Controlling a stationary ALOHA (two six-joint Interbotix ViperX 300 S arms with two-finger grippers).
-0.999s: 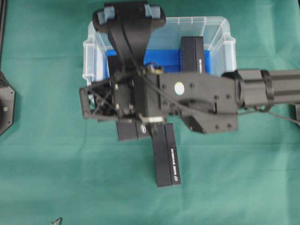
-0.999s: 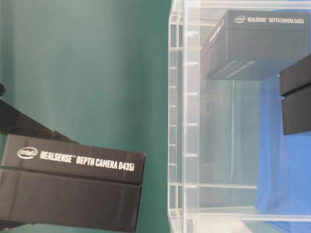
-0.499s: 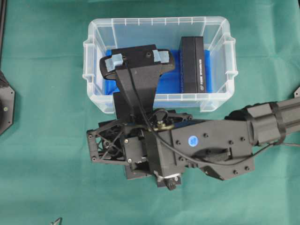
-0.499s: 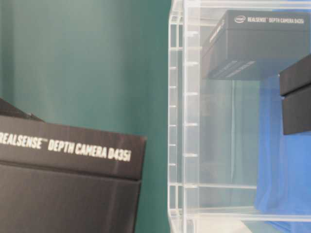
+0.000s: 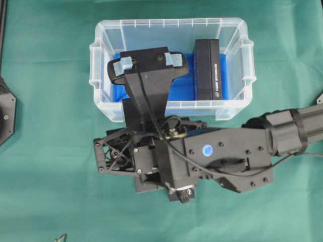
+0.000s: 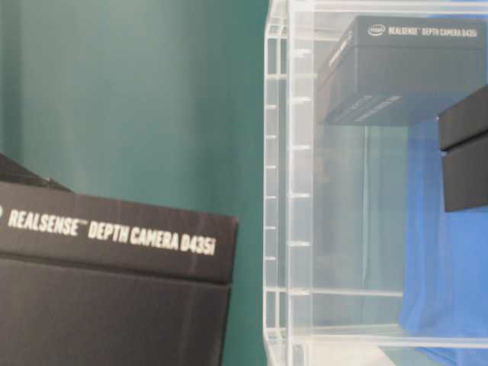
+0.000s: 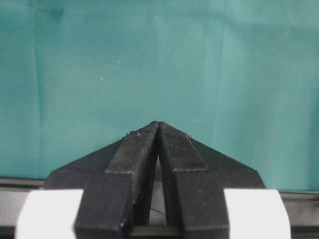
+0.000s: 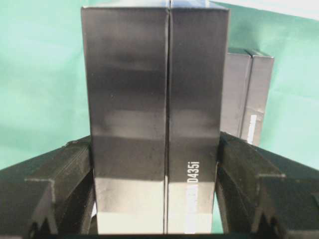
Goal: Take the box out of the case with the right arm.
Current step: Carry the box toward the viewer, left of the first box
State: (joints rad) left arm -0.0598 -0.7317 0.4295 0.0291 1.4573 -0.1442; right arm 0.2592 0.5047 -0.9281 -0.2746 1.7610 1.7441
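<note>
My right gripper (image 8: 154,144) is shut on a black box (image 8: 154,89) printed "D435i", with one finger pressed on each long side. The right arm (image 5: 227,156) reaches in from the right and hides most of this box from above. In the table-level view the held box (image 6: 114,297) is outside the case (image 6: 278,191), left of its clear wall. The case (image 5: 237,103) has a blue lining, and another black box (image 5: 208,69) lies inside it. My left gripper (image 7: 158,124) is shut with nothing in it, over bare green cloth.
A second black box (image 8: 247,94) stands on the green cloth just behind and right of the held one. The wrist camera mount (image 5: 146,63) covers the left part of the case from above. Another dark box edge (image 6: 465,160) shows inside the case.
My right arm carried the held box away from the case toward the near side of the table, covering the box that lay there. Over the last half second it barely shifted.
</note>
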